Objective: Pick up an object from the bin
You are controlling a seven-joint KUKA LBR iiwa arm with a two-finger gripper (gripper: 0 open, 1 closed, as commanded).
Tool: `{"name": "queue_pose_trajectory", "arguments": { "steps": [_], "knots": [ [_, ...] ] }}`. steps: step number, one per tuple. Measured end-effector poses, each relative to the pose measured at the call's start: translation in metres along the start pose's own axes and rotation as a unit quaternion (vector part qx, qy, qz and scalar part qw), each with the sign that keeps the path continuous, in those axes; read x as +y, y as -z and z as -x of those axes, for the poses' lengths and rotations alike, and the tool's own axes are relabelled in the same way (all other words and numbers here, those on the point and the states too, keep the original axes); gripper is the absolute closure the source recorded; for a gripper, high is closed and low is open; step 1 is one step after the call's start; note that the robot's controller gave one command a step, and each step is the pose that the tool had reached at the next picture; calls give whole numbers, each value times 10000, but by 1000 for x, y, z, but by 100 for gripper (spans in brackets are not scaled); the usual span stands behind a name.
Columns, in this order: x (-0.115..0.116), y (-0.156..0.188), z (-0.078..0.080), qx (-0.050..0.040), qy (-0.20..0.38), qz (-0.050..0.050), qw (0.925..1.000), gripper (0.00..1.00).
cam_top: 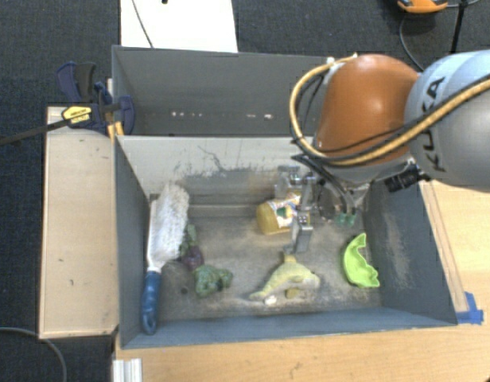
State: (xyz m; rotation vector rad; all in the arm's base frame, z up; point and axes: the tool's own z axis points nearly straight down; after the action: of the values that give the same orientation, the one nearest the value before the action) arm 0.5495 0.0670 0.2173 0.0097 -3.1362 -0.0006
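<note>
Grey metal bin (229,86): 1 white-bristle blue-handled brush (167,229), 1 mustard-yellow block (270,218), 1 lime-green curved piece (359,263). Pincer (297,243) beside block; grip state can't tell.

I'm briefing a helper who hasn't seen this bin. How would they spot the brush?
Find the left wall of the grey bin. Along its foot lies the brush, white bristles toward the back, blue handle toward the front. It is the longest thing there, far bigger than the purple lump and green lump beside it.
</note>
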Motion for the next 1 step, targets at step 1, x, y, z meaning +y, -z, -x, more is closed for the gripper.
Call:
{"name": "queue_pose_trajectory", "arguments": {
  "steps": [1],
  "knots": [
    [0,5,1,-43,-11,3,10000,0]
  ]
}}
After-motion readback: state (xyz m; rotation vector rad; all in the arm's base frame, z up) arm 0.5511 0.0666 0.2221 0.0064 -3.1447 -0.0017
